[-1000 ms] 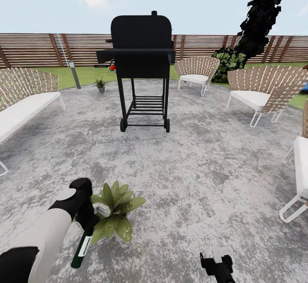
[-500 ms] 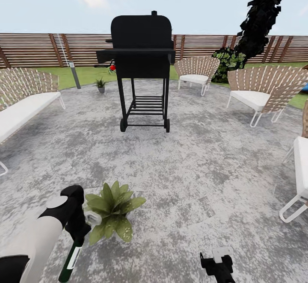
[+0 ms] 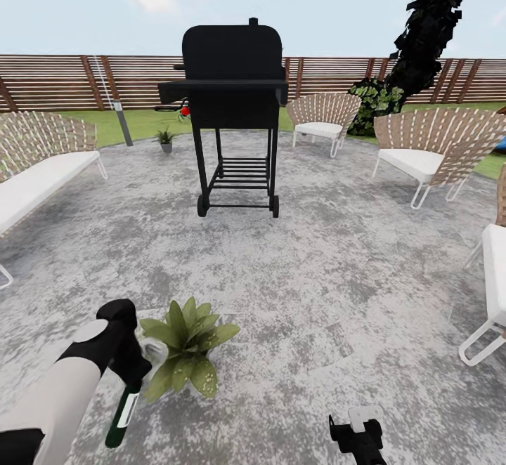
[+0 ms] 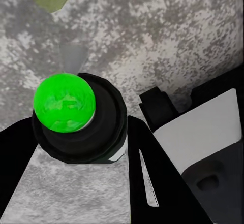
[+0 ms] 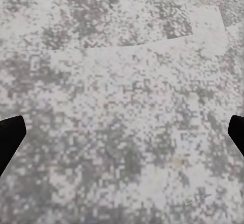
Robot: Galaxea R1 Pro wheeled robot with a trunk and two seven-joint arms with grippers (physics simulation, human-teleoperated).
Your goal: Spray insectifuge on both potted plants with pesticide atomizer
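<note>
Pesticide atomizer (image 3: 121,414) is hanging at the lower left of the head view, where our left gripper (image 3: 133,370) is clenching it near its upper end, the dark bottle pointing down just beside the broad-leaved potted plant (image 3: 184,348) on the grey stone patio (image 3: 302,289). Against the pictures from a second and half a second ago, we are seeing the arm swing out to the left and then drift back a little toward the leaves, which we are reading as a sweeping pass over this first plant; coverage is probably still under way. The second, spikier potted plant (image 3: 166,138) is standing well apart at the upper left, near the black grill (image 3: 233,110) and the wooden fence (image 3: 56,82), and is waiting its turn. Our right gripper (image 3: 357,435) is sitting low at the bottom right, holding nothing. The white label on the bottle is showing, but we are finding its writing too small to read. In the left wrist view, the atomizer (image 4: 76,120) is appearing end-on between the black fingers (image 4: 152,183), showing a bright green round face, with a leaf tip at the upper left. In the right wrist view, the fingertips (image 5: 10,140) are standing wide apart at the frame's lower edges over bare patio (image 5: 127,107).
</note>
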